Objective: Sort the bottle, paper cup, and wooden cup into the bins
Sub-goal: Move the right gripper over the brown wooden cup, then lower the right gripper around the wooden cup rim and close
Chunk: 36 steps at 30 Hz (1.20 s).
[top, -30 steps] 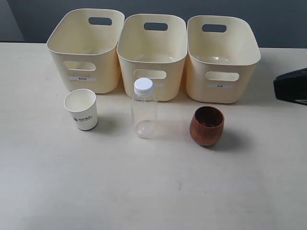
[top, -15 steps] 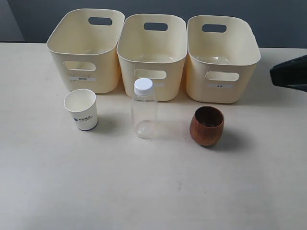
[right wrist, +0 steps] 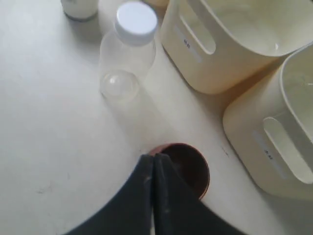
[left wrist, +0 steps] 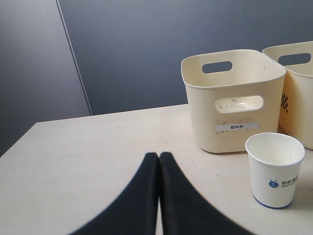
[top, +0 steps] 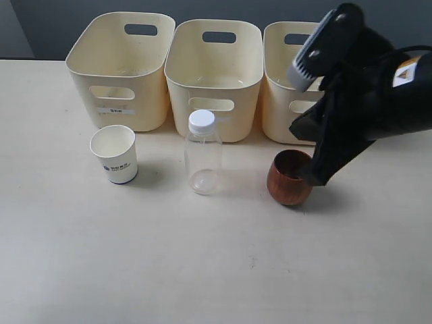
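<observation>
- The table [top: 202,270] is a pale cream, matte surface with a few faint specks; behind its far edge stands a dark blue-grey wall, and the left wrist view shows a lighter grey panel beside that wall.
- Three bins stand side by side along the far part of the table: the left bin [top: 121,67], the middle bin [top: 214,74] and the right bin [top: 280,81], each cream with handle slots and a small white label on its near face.
- There is one bottle [top: 202,162], clear with a white cap, standing upright just near of the middle bin.
- There is one paper cup [top: 114,154], white with a dark logo, upright on the table near of the left bin and well left of the bottle.
- There is one wooden cup [top: 287,181], reddish-brown, upright on the table near of the right bin and to the right of the bottle.
- Two pincers show, one per arm.
- The right pincer [right wrist: 153,164] has its two black fingers pressed together with no gap; their tips sit over the rim of the wooden cup, holding nothing.
- The left pincer [left wrist: 158,157] is likewise closed tight, fingers touching, hanging over bare table left of the paper cup and gripping nothing.
- Half a second ago only a dark tip of the right arm [top: 364,101] showed at the right edge; it has swung in over the right bin and now covers the wooden cup's right side.
- The bottle, both cups and the three bins have not moved since then.
</observation>
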Tool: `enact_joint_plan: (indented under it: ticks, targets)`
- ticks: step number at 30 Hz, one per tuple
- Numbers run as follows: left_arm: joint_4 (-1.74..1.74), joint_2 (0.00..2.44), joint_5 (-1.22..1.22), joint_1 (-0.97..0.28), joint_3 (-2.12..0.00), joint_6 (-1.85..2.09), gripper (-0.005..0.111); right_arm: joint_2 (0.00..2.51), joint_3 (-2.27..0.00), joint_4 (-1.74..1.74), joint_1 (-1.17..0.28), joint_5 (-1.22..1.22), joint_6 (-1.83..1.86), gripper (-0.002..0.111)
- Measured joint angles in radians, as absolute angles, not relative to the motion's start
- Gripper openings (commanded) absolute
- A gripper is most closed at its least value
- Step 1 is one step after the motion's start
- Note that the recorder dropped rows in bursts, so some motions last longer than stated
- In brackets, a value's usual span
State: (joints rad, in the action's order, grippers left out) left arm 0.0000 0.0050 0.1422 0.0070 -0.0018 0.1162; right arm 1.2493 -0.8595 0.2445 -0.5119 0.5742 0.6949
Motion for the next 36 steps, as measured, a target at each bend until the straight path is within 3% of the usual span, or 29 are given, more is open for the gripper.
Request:
enact_joint_plan:
  ticks: [12,36]
  targets:
    - [0.000,0.005,0.142,0.007,-0.002,0.116,0.000,1.361,-0.965,0.036,-0.540,0.700,0.586,-0.001]
    - [0.000,0.005,0.142,0.007,-0.002,0.116,0.000,1.369,-0.967,0.025,-0.540,0.741,0.586,-0.001]
